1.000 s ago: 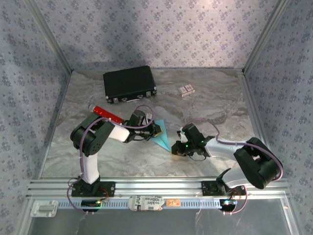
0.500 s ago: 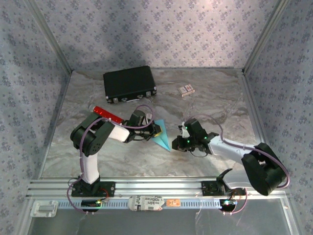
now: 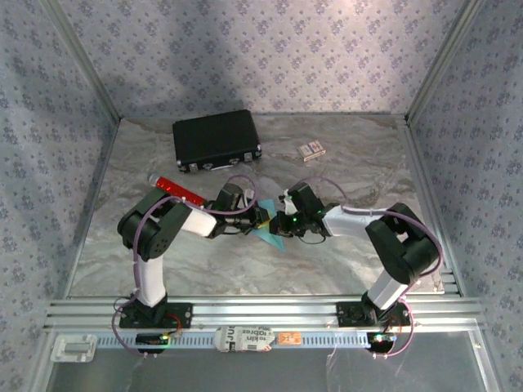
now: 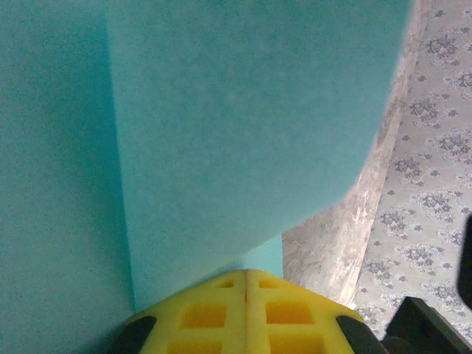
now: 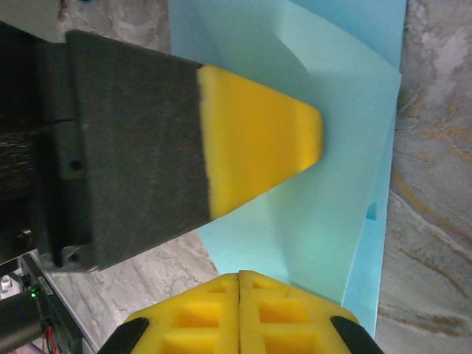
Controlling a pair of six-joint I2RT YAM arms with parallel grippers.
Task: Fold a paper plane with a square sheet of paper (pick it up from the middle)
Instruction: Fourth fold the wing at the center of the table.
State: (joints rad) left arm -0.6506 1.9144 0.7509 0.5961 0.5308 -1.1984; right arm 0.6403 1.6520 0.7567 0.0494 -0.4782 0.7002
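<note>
Your right hand [image 3: 283, 220] has swung in beside the left hand [image 3: 265, 216], both clenched, apparently pressing the paper [image 3: 274, 237]; mid-fold, next run the crease flat.

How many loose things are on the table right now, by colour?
Black: 1, case
Red: 1, tube
Cyan: 1, paper
Patterned: 1, box
Total: 4

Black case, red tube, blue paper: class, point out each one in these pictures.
black case [image 3: 216, 140]: top external view, lid centre.
red tube [image 3: 176, 188]: top external view, mid-length.
blue paper [image 5: 332, 221]: right wrist view, flat folded panel.
</note>
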